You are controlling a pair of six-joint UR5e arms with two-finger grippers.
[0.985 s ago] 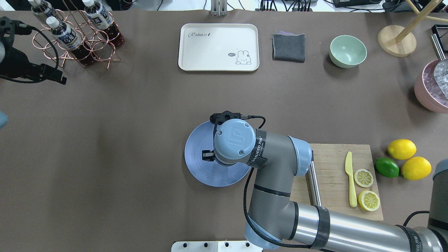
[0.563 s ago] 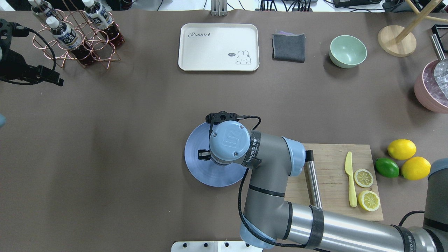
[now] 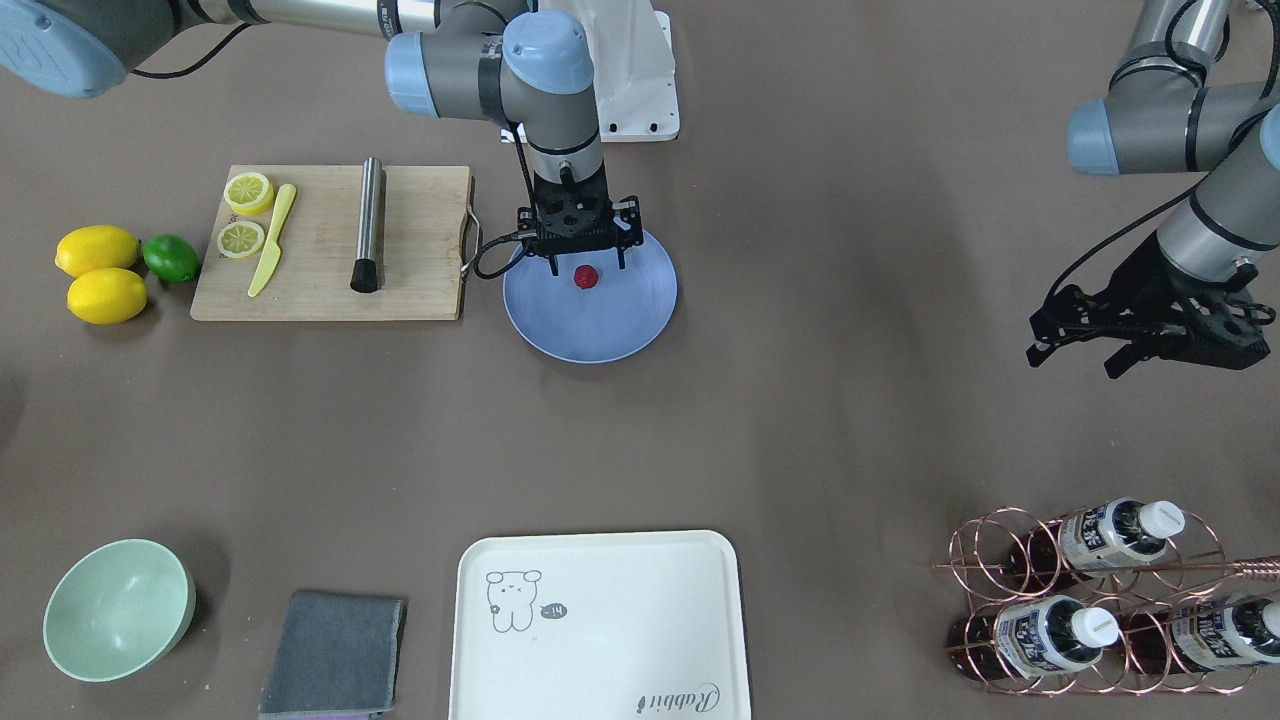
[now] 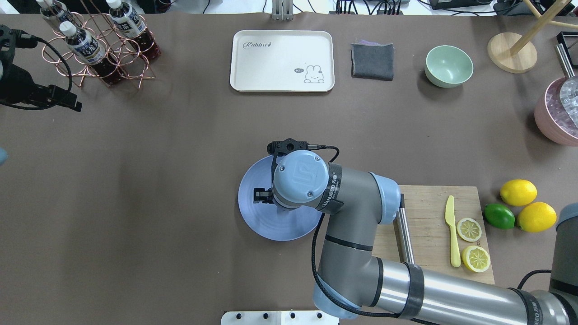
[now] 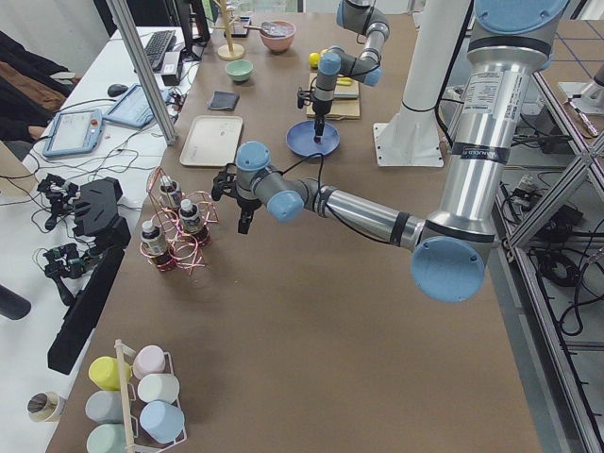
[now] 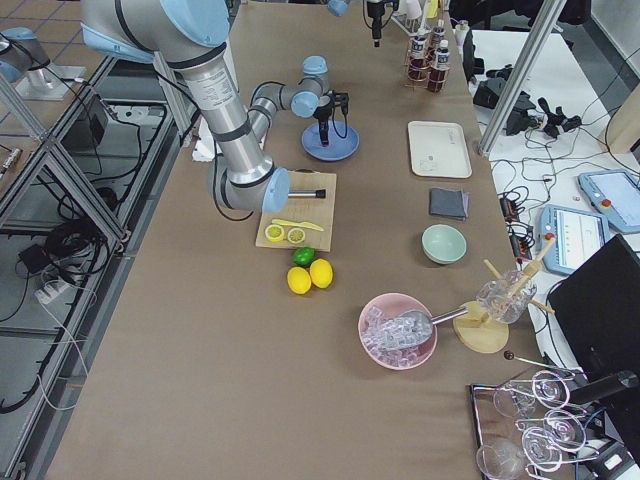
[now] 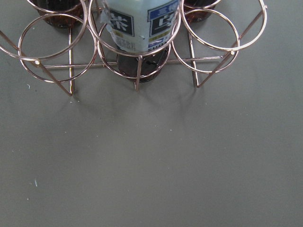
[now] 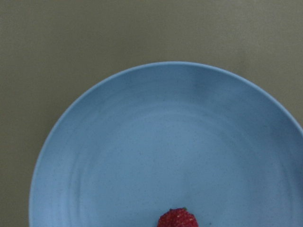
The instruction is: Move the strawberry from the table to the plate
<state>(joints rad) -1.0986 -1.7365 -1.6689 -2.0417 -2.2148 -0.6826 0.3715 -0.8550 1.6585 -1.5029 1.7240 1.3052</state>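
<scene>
The strawberry point(image 3: 586, 276), small and dark red, lies on the blue plate point(image 3: 600, 325) in the middle of the grey-brown table point(image 3: 800, 400). My right gripper point(image 3: 586, 262) hangs straight above it, open, with a finger on each side and clear of the fruit. The right wrist view shows the strawberry point(image 8: 177, 218) at the bottom edge on the plate point(image 8: 165, 142). From overhead the wrist hides the fruit; the plate point(image 4: 262, 223) shows beside it. My left gripper point(image 3: 1075, 360) hovers open and empty near the bottle rack point(image 3: 1100, 600).
A wooden cutting board point(image 3: 420, 240) with lemon slices, a yellow knife and a metal rod sits beside the plate. Lemons and a lime point(image 3: 171, 259) lie beyond it. A cream tray point(image 3: 600, 625), grey cloth point(image 3: 333, 655) and green bowl point(image 3: 118, 608) line the far side.
My right wrist has shifted slightly left over the plate and looks a little higher. The left arm has barely moved.
</scene>
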